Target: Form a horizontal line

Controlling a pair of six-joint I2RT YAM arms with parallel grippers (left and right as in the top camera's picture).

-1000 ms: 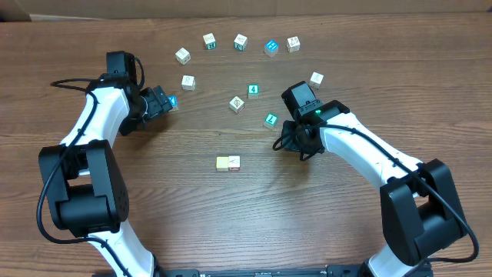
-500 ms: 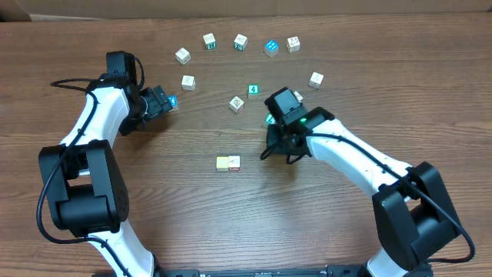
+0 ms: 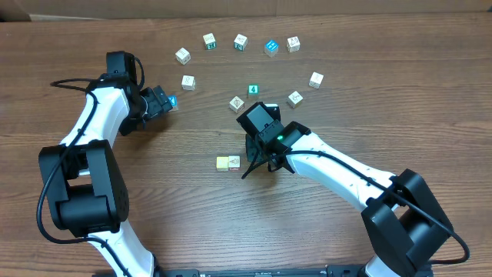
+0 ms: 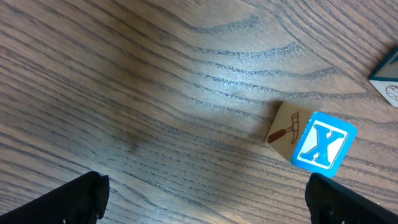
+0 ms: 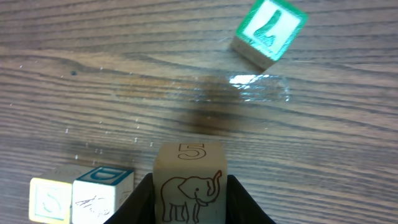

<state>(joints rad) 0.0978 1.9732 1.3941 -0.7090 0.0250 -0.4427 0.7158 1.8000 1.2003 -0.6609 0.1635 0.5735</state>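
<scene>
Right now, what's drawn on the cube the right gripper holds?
Wooden cube: brown elephant outline under a 5; clearest in right wrist view.

Left tool [image 4: 211, 202] open, right tool [image 5: 189, 200] gripping cube [image 5: 189, 177]

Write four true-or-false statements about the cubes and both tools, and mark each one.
1. The right tool is shut on the elephant cube. True.
2. The left tool grips the blue X cube. False: its jaws stand open, and the cube lies on the table.
3. Four cubes form the row. False: only the pale yellow cube and one whitish cube sit together.
4. A green-faced cube lies beyond the elephant cube. True.
</scene>
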